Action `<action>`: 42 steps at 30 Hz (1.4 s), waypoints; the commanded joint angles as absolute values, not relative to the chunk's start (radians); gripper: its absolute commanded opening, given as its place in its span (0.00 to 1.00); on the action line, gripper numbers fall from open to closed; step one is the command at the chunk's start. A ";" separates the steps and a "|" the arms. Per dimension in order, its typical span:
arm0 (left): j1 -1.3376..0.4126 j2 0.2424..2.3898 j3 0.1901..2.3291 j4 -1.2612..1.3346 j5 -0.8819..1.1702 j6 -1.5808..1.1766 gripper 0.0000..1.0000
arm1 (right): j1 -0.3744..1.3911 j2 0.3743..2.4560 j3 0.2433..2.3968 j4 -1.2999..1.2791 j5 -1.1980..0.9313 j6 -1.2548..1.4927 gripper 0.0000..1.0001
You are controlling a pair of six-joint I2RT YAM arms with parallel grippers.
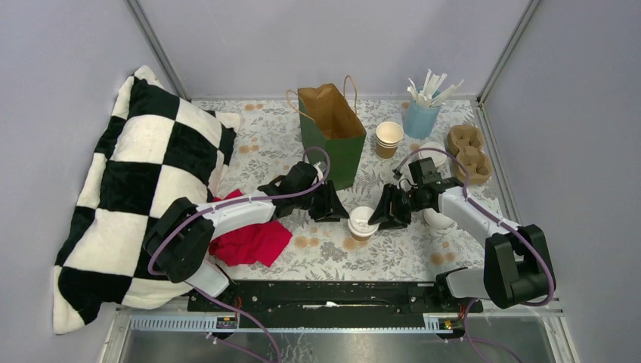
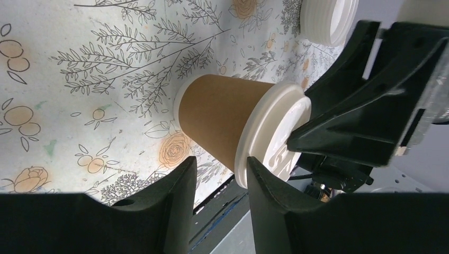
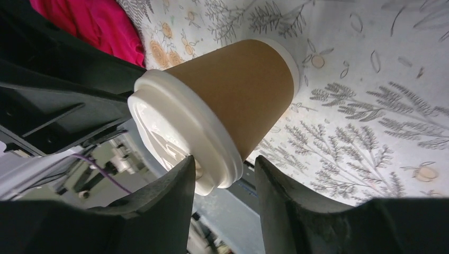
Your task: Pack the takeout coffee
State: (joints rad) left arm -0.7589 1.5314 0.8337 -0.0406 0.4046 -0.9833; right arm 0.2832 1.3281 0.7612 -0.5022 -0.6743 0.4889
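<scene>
A tan paper cup (image 1: 363, 224) with a white lid stands on the flowered table cloth, in front of the green paper bag (image 1: 332, 136). My left gripper (image 1: 338, 212) is at the cup's left side and my right gripper (image 1: 384, 215) at its right side. In the left wrist view the cup (image 2: 222, 119) and its lid (image 2: 272, 132) lie just past my open left gripper (image 2: 219, 174). In the right wrist view the cup (image 3: 238, 90) and its lid (image 3: 180, 132) reach my open right gripper (image 3: 222, 174). The lid's rim is at the fingertips, with a gap on one side.
A stack of open tan cups (image 1: 389, 138), a blue cup of white sticks (image 1: 421, 113), a brown pulp carrier (image 1: 469, 151) and white lids (image 1: 432, 155) stand at the back right. A red cloth (image 1: 249, 238) and a checked pillow (image 1: 143, 174) lie at the left.
</scene>
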 commanded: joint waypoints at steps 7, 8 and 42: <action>-0.759 1.525 0.857 -0.145 0.330 -0.907 0.42 | 0.265 1.340 0.787 -0.535 -0.710 0.511 0.56; -0.759 1.524 0.862 -0.145 0.334 -0.905 0.42 | 0.263 1.333 0.807 -0.543 -0.721 0.506 0.59; -0.766 1.491 0.950 -0.126 0.399 -0.918 0.60 | 0.179 1.429 0.821 -0.459 -0.884 0.467 0.71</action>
State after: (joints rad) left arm -0.7719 1.5333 0.8841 -0.1337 0.3775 -0.9127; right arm 0.1791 1.4334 0.7635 -0.4137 -0.8551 0.5266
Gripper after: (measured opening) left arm 0.579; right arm 0.687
